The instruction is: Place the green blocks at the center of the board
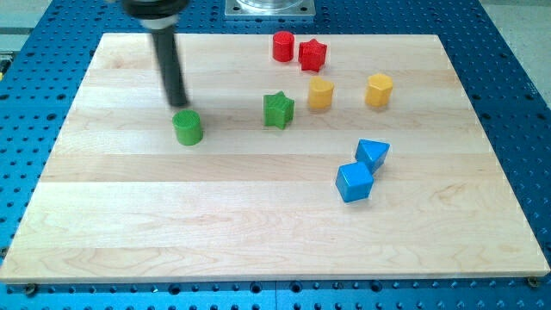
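A green cylinder [187, 127] stands on the wooden board [172, 215] at the view's left of middle. A green star [278, 109] sits to its right, near the board's upper middle. My tip [177, 105] is just above and slightly left of the green cylinder, close to it or touching it. The rod rises toward the view's top left.
A red cylinder [283, 46] and a red star [312, 55] sit near the top edge. Two yellow blocks [320, 93] [379, 89] lie right of the green star. A blue triangular block [373, 153] and a blue cube [354, 182] sit at the right of middle.
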Controlling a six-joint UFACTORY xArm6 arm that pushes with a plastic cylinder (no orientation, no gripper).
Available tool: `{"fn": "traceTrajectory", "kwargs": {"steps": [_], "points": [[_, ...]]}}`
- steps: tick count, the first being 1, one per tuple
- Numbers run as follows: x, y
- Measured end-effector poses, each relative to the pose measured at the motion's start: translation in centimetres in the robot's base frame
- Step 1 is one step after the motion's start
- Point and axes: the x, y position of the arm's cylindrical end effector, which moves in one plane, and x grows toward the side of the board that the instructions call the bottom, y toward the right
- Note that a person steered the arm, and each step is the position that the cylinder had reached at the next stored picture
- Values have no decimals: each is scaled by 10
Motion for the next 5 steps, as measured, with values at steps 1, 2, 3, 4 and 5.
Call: {"fn": "traceTrajectory", "kwargs": {"steps": [1, 2, 3, 4, 5], "points": [[36, 4], [55, 52], [60, 80], [73, 84], [90, 106]]}}
